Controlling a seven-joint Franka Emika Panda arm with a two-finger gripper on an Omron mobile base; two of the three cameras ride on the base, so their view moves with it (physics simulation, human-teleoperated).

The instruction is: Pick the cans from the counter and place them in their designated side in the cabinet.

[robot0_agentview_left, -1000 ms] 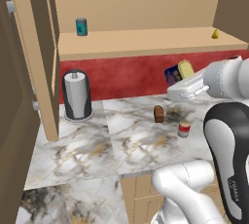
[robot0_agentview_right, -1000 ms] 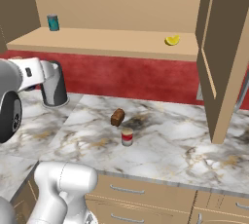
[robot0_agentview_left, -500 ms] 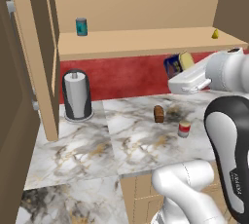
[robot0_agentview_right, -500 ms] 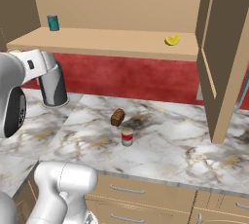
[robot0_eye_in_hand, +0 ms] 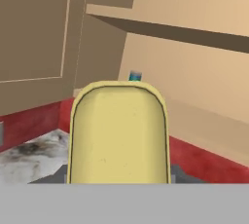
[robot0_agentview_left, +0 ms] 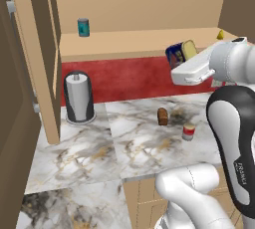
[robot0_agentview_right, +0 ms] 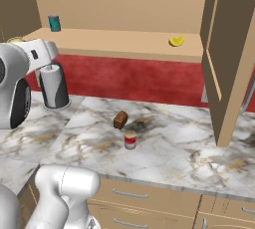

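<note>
One blue can held between fingers, raised near cabinet shelf

Arm has lifted over the last second: tool with the blue can went from just above the counter, in front of the red backsplash, up to the cabinet shelf edge level. Can is tilted now, yellow label facing the hand camera.

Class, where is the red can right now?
The red can stands upright on the counter, just in front of the brown block.
</note>
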